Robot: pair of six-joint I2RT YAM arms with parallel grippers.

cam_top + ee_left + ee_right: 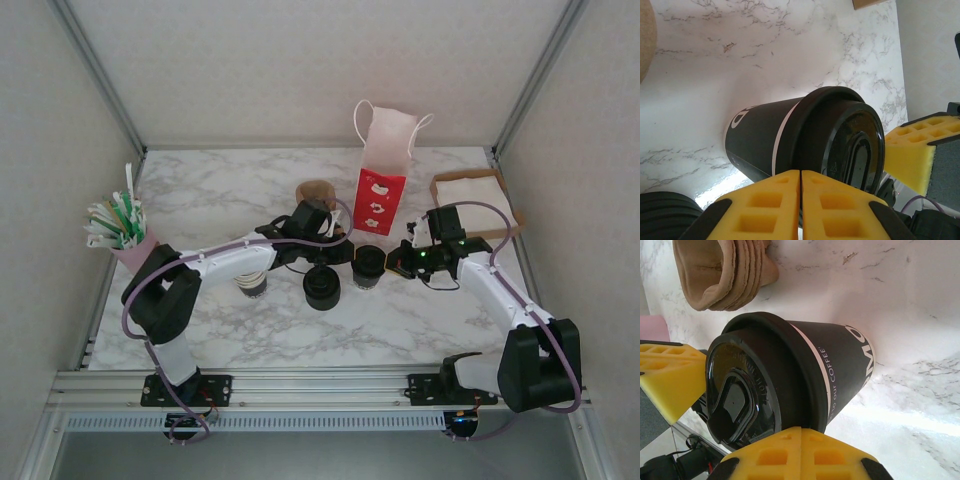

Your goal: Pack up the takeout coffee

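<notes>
The takeout coffee [368, 264] stands upright on the marble table, a dark paper cup with white lettering and a black lid [850, 145]. My left gripper [345, 250] is at its left side, shut, its yellow pads pressed together just over the lid's rim [800, 172]. From the right, my right gripper [398, 262] meets the same cup, also shut with nothing between its pads, which sit at the lid's edge [801, 430]. The cup [830, 365] is between the two grippers. Each wrist view catches the other gripper's yellow fingers [915, 145] [670, 385] beyond the lid.
A red and white paper bag [383, 170] stands open behind the cup. A stack of black lids [322, 288] and a stack of lidless cups [252, 285] stand in front left. Brown holders [315, 190], a napkin box [470, 195] and a pink cup of stirrers [125, 235] ring the area.
</notes>
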